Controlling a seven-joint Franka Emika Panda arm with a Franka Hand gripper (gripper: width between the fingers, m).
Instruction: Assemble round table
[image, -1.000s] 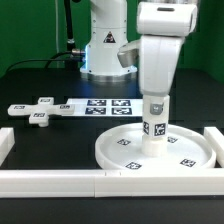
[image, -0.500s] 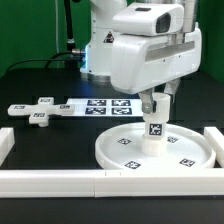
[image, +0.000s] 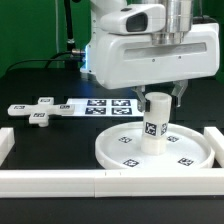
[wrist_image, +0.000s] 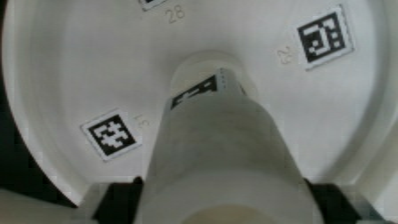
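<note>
We find the disc (image: 110, 151) lying on the tabletop (image: 35, 85) toward the exterior view's right, with the post (image: 154, 122) upright on its middle. The claw (wrist_image: 217, 196) sits over the post, a finger at each side. The marker board (image: 108, 106) lies just behind the disc. The cross piece (image: 38, 111) lies just beside the board's left end, well apart from the disc. A rail (image: 60, 181) runs in front.

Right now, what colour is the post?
The post is white, with a black-and-white tag; clearest in the exterior view.
</note>
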